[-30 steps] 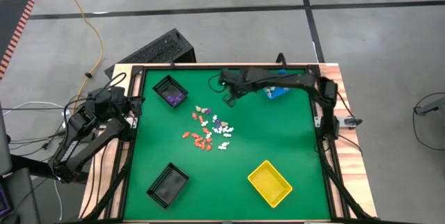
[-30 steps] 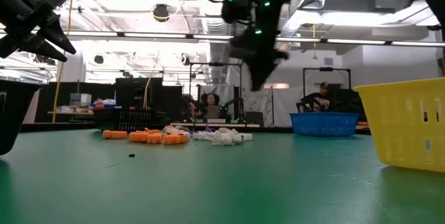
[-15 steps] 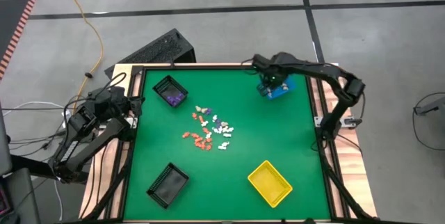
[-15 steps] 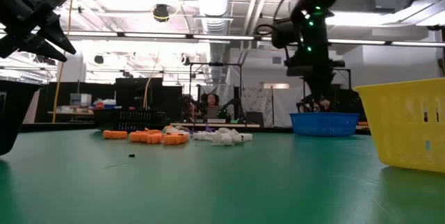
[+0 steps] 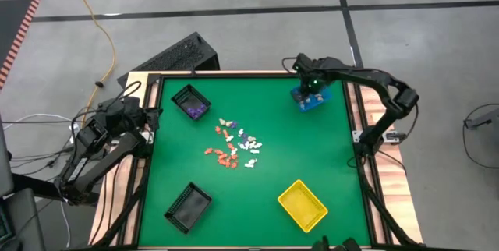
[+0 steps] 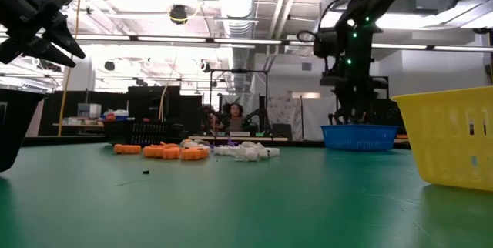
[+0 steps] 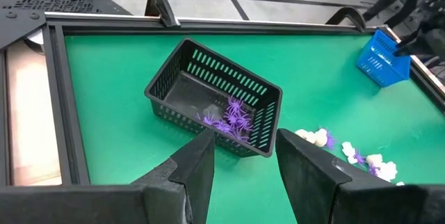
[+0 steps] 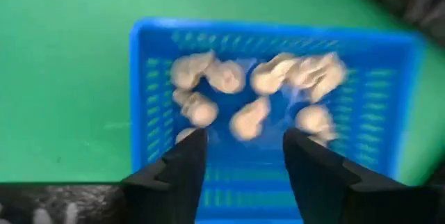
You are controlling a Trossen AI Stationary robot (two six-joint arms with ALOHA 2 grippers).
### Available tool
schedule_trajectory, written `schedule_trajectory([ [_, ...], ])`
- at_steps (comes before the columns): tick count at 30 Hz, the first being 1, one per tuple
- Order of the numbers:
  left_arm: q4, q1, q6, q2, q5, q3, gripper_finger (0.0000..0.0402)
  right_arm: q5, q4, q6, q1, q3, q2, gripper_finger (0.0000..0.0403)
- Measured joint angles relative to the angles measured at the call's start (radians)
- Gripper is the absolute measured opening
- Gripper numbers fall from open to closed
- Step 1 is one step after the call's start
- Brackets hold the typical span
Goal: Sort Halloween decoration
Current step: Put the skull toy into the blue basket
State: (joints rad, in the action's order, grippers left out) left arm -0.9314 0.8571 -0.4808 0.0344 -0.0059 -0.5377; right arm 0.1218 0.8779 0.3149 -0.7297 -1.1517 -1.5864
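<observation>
The Halloween decoration lies as a loose pile of small orange, white, purple and beige pieces [image 5: 234,146] on the green table's middle, and it also shows in the low view [image 6: 192,150]. My right gripper [image 8: 243,161] hovers open over the blue bin [image 5: 314,101] at the far right, fingers pointing down. Nothing is between its fingers. Several beige pieces [image 8: 257,92] lie in that bin. My left gripper [image 7: 243,161] waits open and raised at the table's left edge [image 5: 148,118], facing a black bin [image 7: 208,99] that holds purple pieces.
A second black bin [image 5: 188,206] stands near the front left and a yellow bin [image 5: 302,204] near the front right. The black bin with purple pieces [image 5: 190,102] sits far left. A raised black frame borders the table. Bare green surface lies between pile and bins.
My right gripper has swung from above the table's far middle toward the right edge. It has come down a little and now stands over the blue bin. The pile and the bins have stayed put.
</observation>
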Motion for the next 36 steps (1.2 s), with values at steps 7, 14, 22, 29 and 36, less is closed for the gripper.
schedule_trajectory([
  [7,0.000,0.000,0.001,0.000,-0.001,0.000,0.0143,-0.103,-0.211,0.006,0.136,-0.014,0.068,0.0214],
  [14,0.000,0.000,0.001,0.000,-0.002,0.000,0.0143,-0.081,-0.761,-0.144,0.392,-0.015,-0.022,0.0200],
  [22,-0.001,0.000,0.001,0.000,-0.002,0.000,0.0143,-0.080,-1.100,-0.199,0.466,-0.032,-0.239,0.0186],
  [29,-0.005,0.000,0.001,0.000,0.001,0.000,0.0143,-0.207,-1.061,-0.224,0.481,-0.198,-0.427,0.0185],
  [36,-0.007,0.000,0.001,0.000,0.002,0.000,0.0143,-0.233,-0.899,-0.326,0.482,-0.330,-0.515,0.0182],
])
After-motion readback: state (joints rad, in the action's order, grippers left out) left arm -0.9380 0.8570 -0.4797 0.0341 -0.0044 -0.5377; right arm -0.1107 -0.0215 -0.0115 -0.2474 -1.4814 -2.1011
